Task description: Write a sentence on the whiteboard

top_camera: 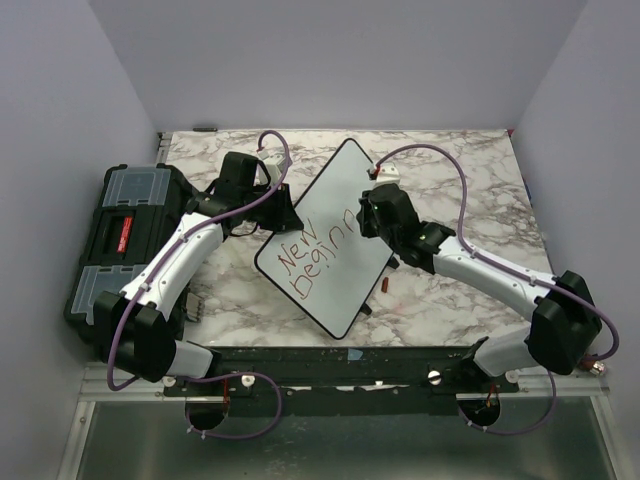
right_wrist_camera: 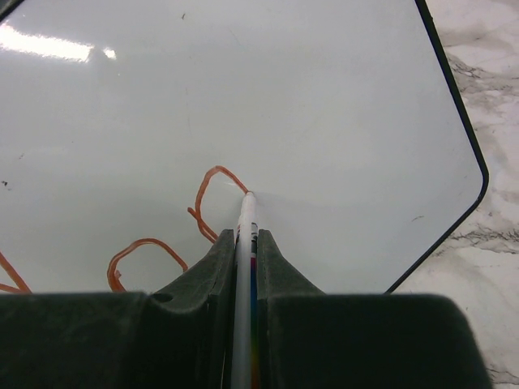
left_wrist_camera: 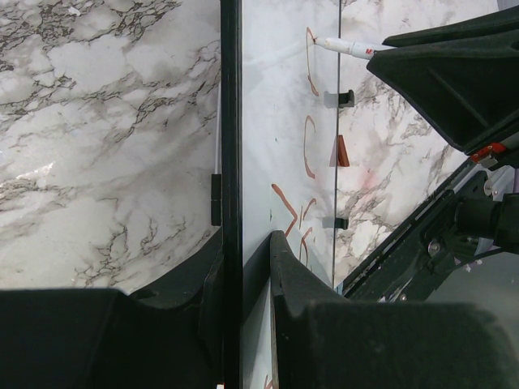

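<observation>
The whiteboard point(top_camera: 345, 185) lies slanted on the marble table, white with a thin black frame. The sentence point(top_camera: 312, 255) is red handwriting in two lines, reading roughly "New" and "Beginn". My left gripper point(top_camera: 284, 214) is shut on the board's left edge; in the left wrist view its jaws point(left_wrist_camera: 243, 247) pinch the black frame point(left_wrist_camera: 230, 121). My right gripper point(top_camera: 368, 216) is shut on a white marker point(right_wrist_camera: 246, 220), whose tip touches the board point(right_wrist_camera: 340, 97) at the end of a fresh red loop point(right_wrist_camera: 212, 190). The marker tip point(left_wrist_camera: 336, 45) also shows in the left wrist view.
A black toolbox point(top_camera: 120, 240) with clear lid compartments stands at the left edge of the table point(top_camera: 470, 190). A small red marker cap point(top_camera: 384, 283) lies on the marble just right of the board. Grey walls enclose the table on three sides.
</observation>
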{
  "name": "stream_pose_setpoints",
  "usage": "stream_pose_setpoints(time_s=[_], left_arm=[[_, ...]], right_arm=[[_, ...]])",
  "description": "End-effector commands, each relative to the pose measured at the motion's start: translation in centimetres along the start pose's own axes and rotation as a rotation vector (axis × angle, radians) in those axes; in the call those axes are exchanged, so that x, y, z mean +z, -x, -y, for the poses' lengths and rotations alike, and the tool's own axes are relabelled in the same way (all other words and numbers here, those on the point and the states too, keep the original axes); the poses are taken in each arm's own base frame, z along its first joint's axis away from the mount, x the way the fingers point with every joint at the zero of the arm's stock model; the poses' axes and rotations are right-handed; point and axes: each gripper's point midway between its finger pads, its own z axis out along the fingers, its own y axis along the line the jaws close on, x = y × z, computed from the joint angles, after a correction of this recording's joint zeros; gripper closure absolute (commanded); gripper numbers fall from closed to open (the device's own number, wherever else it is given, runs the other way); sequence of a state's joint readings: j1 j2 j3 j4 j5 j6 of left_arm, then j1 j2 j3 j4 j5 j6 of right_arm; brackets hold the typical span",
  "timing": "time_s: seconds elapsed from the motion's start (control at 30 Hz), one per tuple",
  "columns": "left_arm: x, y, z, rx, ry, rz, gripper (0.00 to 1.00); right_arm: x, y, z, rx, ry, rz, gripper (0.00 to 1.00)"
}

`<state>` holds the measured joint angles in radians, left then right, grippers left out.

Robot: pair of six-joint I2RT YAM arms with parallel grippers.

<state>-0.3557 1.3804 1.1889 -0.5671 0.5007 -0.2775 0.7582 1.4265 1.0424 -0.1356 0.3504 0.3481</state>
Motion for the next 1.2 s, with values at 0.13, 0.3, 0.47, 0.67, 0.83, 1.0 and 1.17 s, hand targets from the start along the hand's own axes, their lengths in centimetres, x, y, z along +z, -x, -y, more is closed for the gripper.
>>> stream_pose_setpoints(time_s=[0.13,0.3,0.47,0.67,0.83,1.0,1.17], left_arm=[[0.8,-2.4,-2.6,0.121,0.121,-0.084,1.0],[0.8,-2.4,-2.6,0.123,0.122,-0.082,1.0],[0.7,-2.4,-2.5,0.124,0.12,-0.082,1.0],[0.7,-2.4,-2.5,0.126,0.121,-0.082,1.0],[0.8,-2.4,-2.6,0.124,0.122,-0.084,1.0],[0.8,-2.4,-2.6,0.125,0.123,-0.083,1.0],[0.8,-2.5,-2.6,0.123,0.124,-0.087,1.0]], right_arm=[[-0.5,-1.7,0.5,-0.002,0.001,-0.048,0.99],[-0.9,-0.7,0.8,0.002,-0.002,-0.025,0.99],[-1.0,0.5,1.0,0.009,0.001,-0.004,0.99],[-0.6,2.3,0.8,-0.001,0.002,0.025,0.99],[-0.1,3.7,0.7,0.001,0.002,0.043,0.99],[0.5,4.8,0.6,-0.001,0.001,0.056,0.99],[1.4,5.4,0.6,-0.008,0.004,0.058,0.99]])
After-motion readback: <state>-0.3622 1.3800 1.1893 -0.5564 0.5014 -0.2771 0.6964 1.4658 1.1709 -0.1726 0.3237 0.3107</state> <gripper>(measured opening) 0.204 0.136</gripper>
